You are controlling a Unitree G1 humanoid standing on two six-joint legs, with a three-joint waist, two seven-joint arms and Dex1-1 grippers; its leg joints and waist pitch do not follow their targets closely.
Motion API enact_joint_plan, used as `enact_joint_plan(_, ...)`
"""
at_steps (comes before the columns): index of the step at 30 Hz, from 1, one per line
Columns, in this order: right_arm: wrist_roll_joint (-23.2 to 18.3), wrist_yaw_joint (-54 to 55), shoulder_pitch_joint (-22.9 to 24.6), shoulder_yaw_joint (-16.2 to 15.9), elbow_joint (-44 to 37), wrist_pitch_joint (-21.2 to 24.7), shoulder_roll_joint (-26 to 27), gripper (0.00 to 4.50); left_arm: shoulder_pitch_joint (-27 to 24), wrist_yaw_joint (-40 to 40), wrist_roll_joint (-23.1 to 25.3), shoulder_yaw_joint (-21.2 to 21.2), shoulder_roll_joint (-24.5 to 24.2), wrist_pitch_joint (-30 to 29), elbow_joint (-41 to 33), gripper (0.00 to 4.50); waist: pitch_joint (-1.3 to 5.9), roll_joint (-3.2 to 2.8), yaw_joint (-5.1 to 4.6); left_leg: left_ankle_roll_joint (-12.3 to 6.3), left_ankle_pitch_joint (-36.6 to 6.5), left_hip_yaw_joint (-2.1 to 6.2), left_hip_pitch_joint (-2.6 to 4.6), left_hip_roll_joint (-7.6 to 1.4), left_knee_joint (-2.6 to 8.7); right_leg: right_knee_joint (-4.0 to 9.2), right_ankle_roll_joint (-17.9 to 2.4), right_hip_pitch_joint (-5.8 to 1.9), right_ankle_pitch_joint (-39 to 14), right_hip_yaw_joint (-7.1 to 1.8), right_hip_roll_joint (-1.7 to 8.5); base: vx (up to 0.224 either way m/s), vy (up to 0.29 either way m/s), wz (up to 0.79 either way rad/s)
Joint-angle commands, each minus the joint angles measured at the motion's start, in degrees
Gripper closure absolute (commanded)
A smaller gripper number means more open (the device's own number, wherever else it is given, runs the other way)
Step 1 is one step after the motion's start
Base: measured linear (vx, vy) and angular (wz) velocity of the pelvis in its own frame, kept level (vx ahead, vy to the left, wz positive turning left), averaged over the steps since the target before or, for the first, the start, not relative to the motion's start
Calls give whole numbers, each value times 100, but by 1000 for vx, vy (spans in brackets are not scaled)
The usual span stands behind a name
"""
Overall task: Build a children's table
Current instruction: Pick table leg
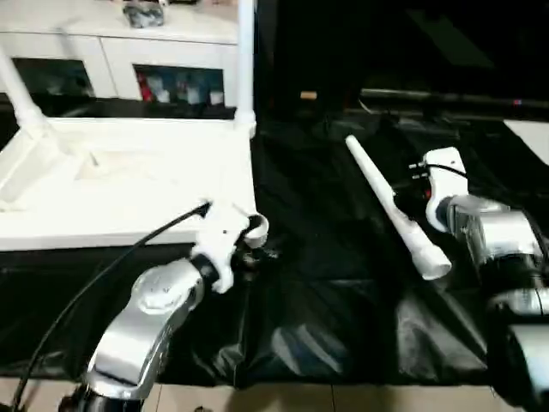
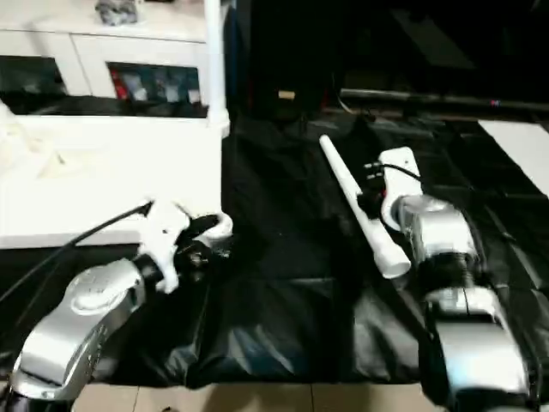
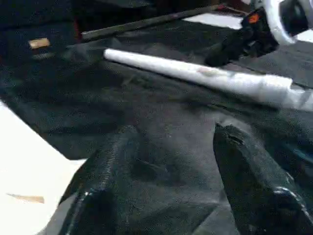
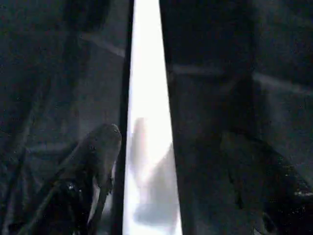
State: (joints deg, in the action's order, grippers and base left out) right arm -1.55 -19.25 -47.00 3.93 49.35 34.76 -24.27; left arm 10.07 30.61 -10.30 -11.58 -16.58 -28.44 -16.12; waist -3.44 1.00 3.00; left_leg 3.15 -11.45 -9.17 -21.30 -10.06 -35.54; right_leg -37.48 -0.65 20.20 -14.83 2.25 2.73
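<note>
The children's table top (image 1: pixel 129 189) lies upside down at the left on the black cover. One white leg (image 1: pixel 246 60) stands upright in its far right corner socket, and another leg (image 1: pixel 21 94) rises slanted at the far left. A loose white leg (image 1: pixel 390 206) lies on the cover at centre right. My right gripper (image 4: pixel 168 137) is open around this leg (image 4: pixel 146 122), one finger (image 4: pixel 105 147) close beside it and the other well apart. My left gripper (image 3: pixel 171 134) is open and holds nothing, low over the cover by the top's near right corner (image 1: pixel 244 219).
A white cabinet (image 1: pixel 120 51) with glass doors stands behind the table top. The black cover (image 1: pixel 326 283) is wrinkled and ends at the front edge above a pale floor. A dark bar (image 1: pixel 446 99) lies along the back, and a white sheet (image 1: pixel 532 137) shows at far right.
</note>
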Motion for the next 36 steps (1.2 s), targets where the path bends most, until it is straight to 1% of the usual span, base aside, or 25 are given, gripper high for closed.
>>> enact_joint_plan(1,25,-139,-220,-29,366,-144,-84,49,125,110,-4,-72,-55,-89,-31,133,406,-16,31,-87,-143,53,32,-261,360,375,-1599,-223,874,-264,487,0,0,0)
enact_joint_plan(2,24,-242,-336,-37,622,-152,-84,40,151,154,27,-90,-83,-84,-7,128,432,-22,34,-146,-36,53,30,-265,343,346,-1657,-225,1059,-259,488,0,0,0)
enact_joint_plan(3,36,-288,-410,-49,783,-135,-89,27,174,165,43,-98,-84,-83,21,122,436,20,27,-195,13,40,28,-263,339,347,-1680,-219,1139,-256,472,0,0,0)
enact_joint_plan(4,27,-372,-550,-23,1099,-87,-99,9,217,151,109,-115,-100,-52,72,106,464,40,55,-300,201,27,19,-265,316,315,-1712,-219,1388,-256,467,0,0,0)
enact_joint_plan(5,25,-421,-614,-7,1261,-35,-105,7,232,128,127,-115,-110,-41,89,98,443,12,55,-376,189,20,6,-265,317,310,-1773,-186,1415,-248,464,0,0,0)
enact_joint_plan(6,19,-457,-659,11,1380,21,-110,6,239,113,115,-110,-103,-53,97,91,418,42,67,-398,57,3,-3,-274,325,335,-1764,-187,1239,-251,481,0,0,0)
enact_joint_plan(8,0,-486,-713,44,1506,59,-116,6,254,101,101,-115,-100,-68,104,81,411,43,76,-367,-83,2,14,-293,338,347,-1749,-174,928,-243,493,0,0,0)
enact_joint_plan(10,-8,-500,-751,62,1591,68,-121,6,264,97,83,-117,-96,-84,105,73,405,31,86,-320,-136,-8,32,-307,346,355,-1718,-153,791,-240,489,0,0,0)
enact_joint_plan(11,-160,-685,-862,208,1800,239,-131,6,266,95,88,-127,-115,-105,68,63,407,72,80,-314,-186,-19,33,-306,348,353,-1720,-155,716,-240,496,0,0,0)
enact_joint_plan(12,-203,-754,-913,253,1907,266,-138,34,265,101,96,-131,-129,-113,52,44,392,56,85,-303,-270,-22,26,-306,356,371,-1703,-150,556,-236,504,0,0,0)
enact_joint_plan(15,-66,-868,-971,116,2110,240,-188,41,271,170,83,-168,-172,-173,31,34,391,59,86,-258,-255,-27,21,-310,354,370,-1661,-140,455,-232,511,0,0,0)
enact_joint_plan(16,3,-941,-994,50,2203,226,-214,61,281,229,59,-196,-198,-215,26,9,393,48,85,-256,-253,-26,25,-312,356,371,-1663,-135,450,-229,512,0,0,0)
enact_joint_plan(17,21,-972,-1004,35,2238,221,-222,76,286,252,50,-207,-209,-226,26,2,388,57,90,-262,-240,-32,16,-305,353,377,-1659,-136,441,-230,513,0,0,0)
enact_joint_plan(18,58,-983,-995,2,2266,213,-234,76,283,275,45,-217,-228,-241,16,2,386,60,93,-265,-236,-33,12,-304,352,375,-1648,-136,439,-232,515,0,0,0)
enact_joint_plan(19,69,-992,-994,-9,2276,213,-238,94,283,285,42,-221,-236,-246,15,0,390,62,97,-266,-213,-32,10,-305,351,373,-1647,-138,435,-232,522,0,0,0)
enact_joint_plan(24,179,-1024,-967,-76,2455,170,-285,123,268,330,54,-241,-307,-255,-1,0,394,69,93,-298,-134,-32,-1,-306,345,360,-1670,-138,526,-226,516,0,0,0)
enact_joint_plan(27,198,-1042,-955,-90,2494,153,-283,156,263,328,61,-230,-314,-250,-1,0,391,69,92,-306,-176,-33,3,-307,345,368,-1672,-135,467,-227,520,0,0,0)
enact_joint_plan(28,204,-1044,-948,-89,2508,146,-273,156,261,320,68,-224,-324,-234,1,0,388,85,90,-307,-199,-34,1,-307,349,372,-1664,-135,420,-226,516,0,0,0)
enact_joint_plan(29,208,-1046,-944,-85,2517,141,-265,162,259,315,73,-221,-331,-225,2,0,388,78,91,-300,-213,-33,1,-309,348,374,-1660,-134,381,-227,522,0,0,0)
enact_joint_plan(31,121,-940,-947,24,2511,66,-257,186,246,290,86,-184,-332,-161,4,0,386,101,95,-295,-219,-36,6,-312,351,379,-1656,-129,354,-228,525,0,0,0)
enact_joint_plan(32,47,-906,-967,106,2496,44,-261,196,239,266,82,-151,-317,-133,4,0,387,88,101,-287,-211,-33,6,-312,350,374,-1655,-130,348,-228,530,0,0,0)
enact_joint_plan(33,-101,-918,-1037,282,2444,-4,-274,207,233,216,12,-45,-242,-68,5,0,390,99,100,-296,-181,-34,-3,-308,347,369,-1655,-139,408,-230,528,0,0,0)
enact_joint_plan(34,-101,-918,-1037,282,2444,-4,-274,207,233,216,12,-45,-242,-68,5,0,392,96,103,-305,-167,-35,2,-310,347,366,-1654,-139,445,-230,529,0,0,0)
enact_joint_plan(35,-235,-1004,-1078,416,2389,-51,-274,229,264,152,-34,42,-182,-57,7,0,394,96,100,-320,-139,-33,-1,-309,345,361,-1662,-139,492,-229,524,0,0,0)
enact_joint_plan(36,-466,-1196,-1124,624,2290,-116,-259,237,334,64,-126,179,-82,-57,13,0,394,59,110,-342,-173,-33,0,-310,340,362,-1688,-135,546,-228,529,0,0,0)
